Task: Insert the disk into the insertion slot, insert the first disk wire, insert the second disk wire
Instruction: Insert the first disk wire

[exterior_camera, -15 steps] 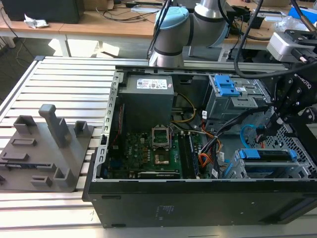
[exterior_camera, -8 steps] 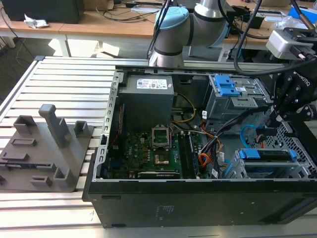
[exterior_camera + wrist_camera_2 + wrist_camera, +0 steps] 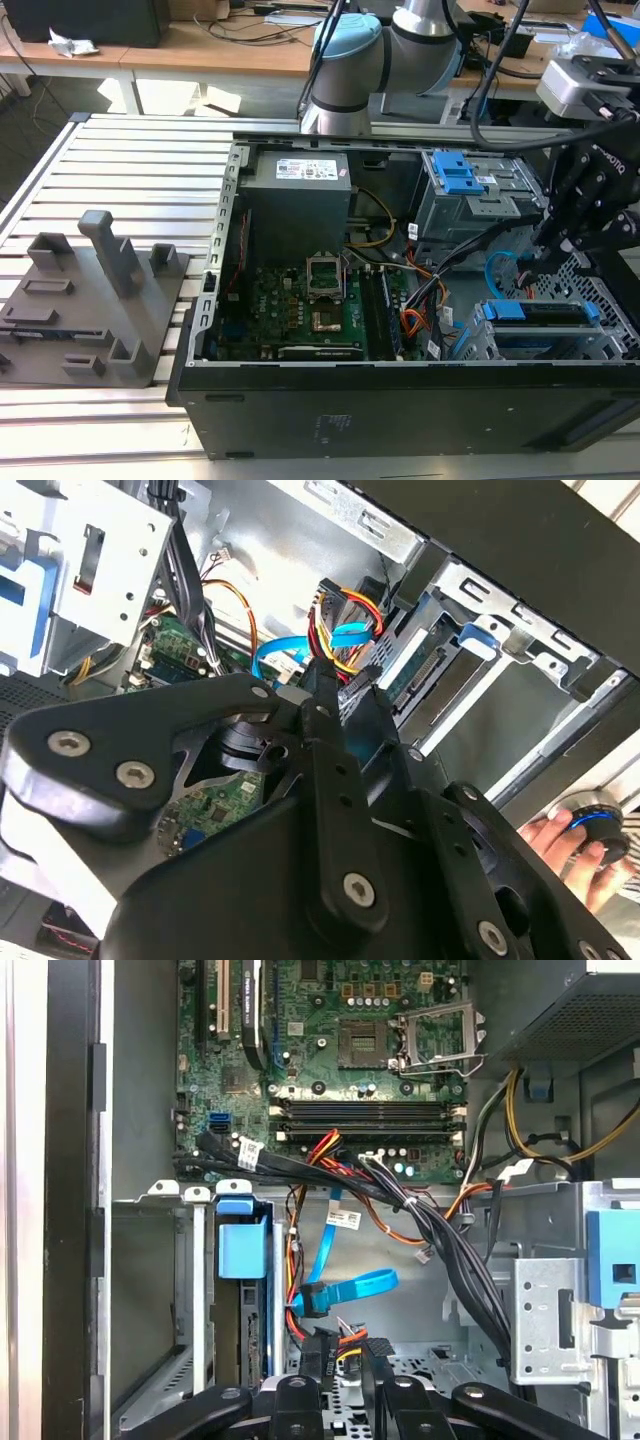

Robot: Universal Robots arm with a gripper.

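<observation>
One looped second disk wire (image 3: 350, 1288) points its plug end toward the slightly parted jaws just beside it

Reaches from the grey, blue-capped arm (image 3: 400, 45) at the back of the exterior view across to that view's right. Bends down at the wrist (image 3: 600, 165). Points the black claw (image 3: 548, 245) downward, leaning toward the exterior view's left (same claw (image 3: 335, 685) (image 3: 348, 1352) close up in both wrist views, linkage bars and bolts foremost).

Hand (image 3: 548, 838) edge-cropped; pincer (image 3: 347, 1350) hold hidden among wires (image 3: 350, 1336).
</observation>
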